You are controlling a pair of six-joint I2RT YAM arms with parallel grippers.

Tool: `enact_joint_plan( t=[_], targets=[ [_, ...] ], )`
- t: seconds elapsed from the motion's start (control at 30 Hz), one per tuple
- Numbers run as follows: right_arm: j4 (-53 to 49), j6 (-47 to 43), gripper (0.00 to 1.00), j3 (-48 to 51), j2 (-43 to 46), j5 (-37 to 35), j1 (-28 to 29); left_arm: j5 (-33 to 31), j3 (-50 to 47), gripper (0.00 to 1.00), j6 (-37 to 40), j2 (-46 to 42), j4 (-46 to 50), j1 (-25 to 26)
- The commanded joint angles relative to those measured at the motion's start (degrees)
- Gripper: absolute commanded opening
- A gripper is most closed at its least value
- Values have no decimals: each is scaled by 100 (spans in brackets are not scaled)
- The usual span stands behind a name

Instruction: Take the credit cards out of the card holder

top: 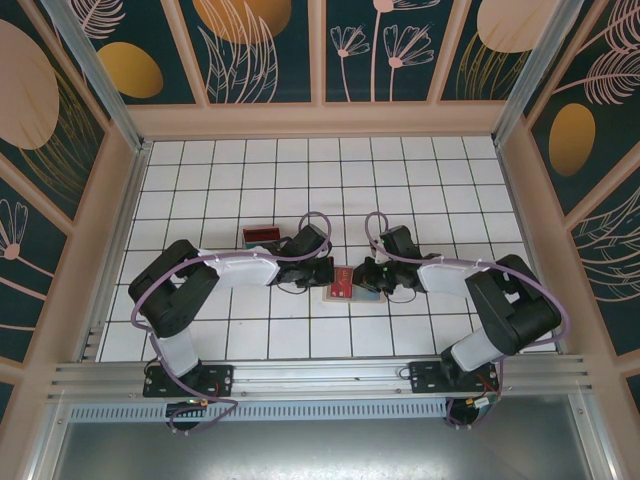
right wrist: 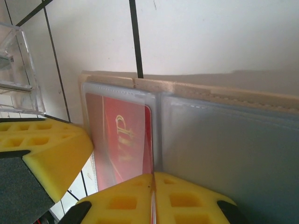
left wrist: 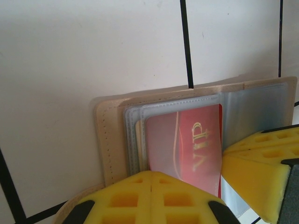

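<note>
**Extraction of the first card.** The card holder (top: 345, 291) lies open at the middle of the bench (top: 250, 180), clear sleeves facing up. A red card (left wrist: 187, 144) sits in one sleeve with its edge sticking out. The left hand (left wrist: 150, 179) is clenched at the holder's outer edge, apparently pinning it. The right hand (right wrist: 153, 182) is slightly open around a thin red edge beside the fold, apparently the card's. The next move, by judgement, is to slide the card out along its sleeve while the holder is kept from following. The hands sit just beside each other, so free room lies outward. A clear tray (right wrist: 18, 70) stands near the holder's far corner.
</note>
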State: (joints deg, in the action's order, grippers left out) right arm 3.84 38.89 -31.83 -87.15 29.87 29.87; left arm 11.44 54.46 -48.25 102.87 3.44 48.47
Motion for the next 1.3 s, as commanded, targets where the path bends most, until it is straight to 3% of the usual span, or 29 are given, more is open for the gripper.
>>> enact_joint_plan(
  t=[0.0,0.33,0.47,0.63,0.93,1.27],
  targets=[
    [154,-75,11,-155,-132,151,116,33,-83,2,-41,198,174,20],
    [218,-40,6,-156,-102,260,116,80,-109,1,-53,206,148,31],
    [272,-5,15,-156,-82,342,116,95,-102,1,-70,220,122,47],
    [257,4,0,-130,-53,320,114,86,-106,0,-79,219,130,51],
    [-132,-114,0,-9,375,-25,-95,-105,-127,0,-106,184,302,57],
    [-98,-163,0,138,612,221,-262,-87,-147,0,-141,172,265,55]
  ],
)
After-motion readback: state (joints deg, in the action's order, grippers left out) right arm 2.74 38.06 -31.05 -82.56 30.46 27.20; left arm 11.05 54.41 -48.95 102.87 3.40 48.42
